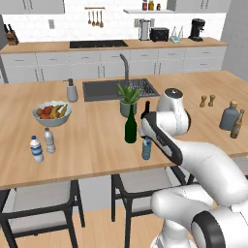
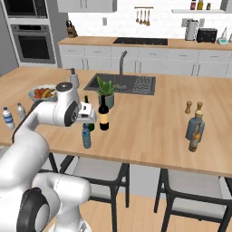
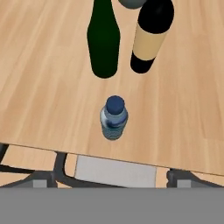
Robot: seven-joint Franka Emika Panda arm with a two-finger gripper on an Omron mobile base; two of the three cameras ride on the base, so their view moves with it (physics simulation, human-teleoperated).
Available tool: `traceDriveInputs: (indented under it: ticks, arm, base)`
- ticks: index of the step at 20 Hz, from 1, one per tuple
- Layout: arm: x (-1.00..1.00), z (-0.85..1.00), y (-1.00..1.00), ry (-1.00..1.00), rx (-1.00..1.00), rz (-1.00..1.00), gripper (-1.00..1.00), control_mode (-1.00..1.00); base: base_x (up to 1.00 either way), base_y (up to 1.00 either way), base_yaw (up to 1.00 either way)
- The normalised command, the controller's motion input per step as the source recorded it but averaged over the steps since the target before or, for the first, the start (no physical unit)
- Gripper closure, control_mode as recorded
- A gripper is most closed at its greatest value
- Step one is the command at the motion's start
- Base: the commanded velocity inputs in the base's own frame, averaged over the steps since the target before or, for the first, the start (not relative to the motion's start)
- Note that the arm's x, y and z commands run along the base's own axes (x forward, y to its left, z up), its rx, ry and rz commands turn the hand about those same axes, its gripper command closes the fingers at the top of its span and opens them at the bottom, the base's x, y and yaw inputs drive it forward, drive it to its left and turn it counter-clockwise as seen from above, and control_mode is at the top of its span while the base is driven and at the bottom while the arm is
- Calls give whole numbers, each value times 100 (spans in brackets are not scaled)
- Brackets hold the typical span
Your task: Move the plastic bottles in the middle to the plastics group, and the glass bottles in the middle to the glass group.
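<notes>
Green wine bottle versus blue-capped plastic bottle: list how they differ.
The green wine bottle is tall, slim and opaque dark; the blue-capped plastic bottle is much shorter and translucent blue. The wine bottle stands farther from the counter edge, the plastic one close to it. Both stand upright, untouched, mid-counter.

A home kitchen. A wooden island counter [image 1: 97, 155] holds a built-in sink [image 1: 118, 88] with a tall faucet [image 1: 125, 65]. Beyond the sink, white cabinets [image 1: 111, 63] line the back wall, with a cooktop [image 1: 98, 44], toaster [image 1: 159, 34] and coffee maker [image 1: 196, 29]. A wall oven [image 2: 34, 43] stands far left of the sink.
</notes>
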Motion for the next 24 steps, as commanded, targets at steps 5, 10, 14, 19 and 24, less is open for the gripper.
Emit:
traceDriveInputs:
  ticks: [5, 10, 14, 19, 24]
  arm:
    - [25, -29, 0, 0, -3, 0, -100, -100]
    - [26, -16, 0, 0, 0, 2, -100, -100]
    - [22, -10, 0, 0, 0, 0, -100, -100]
    - [20, -13, 2, 0, 0, 0, -100, -100]
    - [19, -13, 2, 0, 0, 0, -100, -100]
  base:
    - [0, 0, 0]
    - [0, 0, 0]
    - [0, 0, 0]
    - [0, 0, 0]
    - [0, 0, 0]
